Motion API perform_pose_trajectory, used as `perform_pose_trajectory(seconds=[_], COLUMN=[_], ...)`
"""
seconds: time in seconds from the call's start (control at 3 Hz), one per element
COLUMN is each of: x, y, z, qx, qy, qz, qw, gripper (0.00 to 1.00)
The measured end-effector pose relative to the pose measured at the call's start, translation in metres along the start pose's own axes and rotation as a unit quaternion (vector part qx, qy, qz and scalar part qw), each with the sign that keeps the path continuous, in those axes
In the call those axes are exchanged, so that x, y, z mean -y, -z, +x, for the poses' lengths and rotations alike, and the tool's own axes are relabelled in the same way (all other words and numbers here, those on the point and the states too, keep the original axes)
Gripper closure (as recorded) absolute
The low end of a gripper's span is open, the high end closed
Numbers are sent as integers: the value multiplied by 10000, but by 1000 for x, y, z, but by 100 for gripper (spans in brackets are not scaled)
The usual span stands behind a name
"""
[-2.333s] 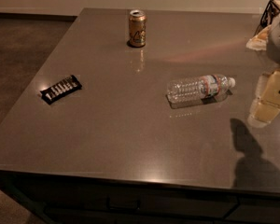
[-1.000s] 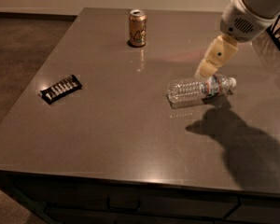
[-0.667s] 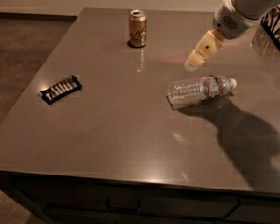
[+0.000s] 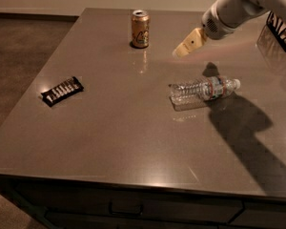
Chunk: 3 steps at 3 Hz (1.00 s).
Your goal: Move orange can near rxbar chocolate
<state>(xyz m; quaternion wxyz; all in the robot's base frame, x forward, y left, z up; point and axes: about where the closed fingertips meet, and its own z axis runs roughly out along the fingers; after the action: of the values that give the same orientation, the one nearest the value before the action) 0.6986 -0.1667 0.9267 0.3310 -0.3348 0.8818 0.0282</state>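
Note:
The orange can (image 4: 140, 28) stands upright near the far edge of the grey table (image 4: 133, 137), left of centre. The rxbar chocolate (image 4: 62, 90), a flat black wrapper with white lettering, lies at the left side of the table, well apart from the can. My gripper (image 4: 185, 47) hangs above the table to the right of the can, about a can's height away from it, its pale fingers pointing down-left. It holds nothing.
A clear plastic water bottle (image 4: 203, 90) lies on its side right of centre, below the gripper. A black wire rack (image 4: 280, 30) sits at the far right edge. The arm casts a shadow over the right part of the table.
The arm has swept in from the right edge, up and leftward over the bottle, and the gripper is now close to the can. The can, bar and bottle have not moved.

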Motion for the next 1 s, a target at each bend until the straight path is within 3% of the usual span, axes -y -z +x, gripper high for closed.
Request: perform_pose_trajectory(seconds=[0.33,0.67,1.0], x=[13,13,11], y=[-32,-60,-85], z=[-32,-68,-100], qx=[335,605,686], qy=[-126,-135,-82], qz=[163,141,160], qw=[9992,9980,9975], gripper=[0,0,0])
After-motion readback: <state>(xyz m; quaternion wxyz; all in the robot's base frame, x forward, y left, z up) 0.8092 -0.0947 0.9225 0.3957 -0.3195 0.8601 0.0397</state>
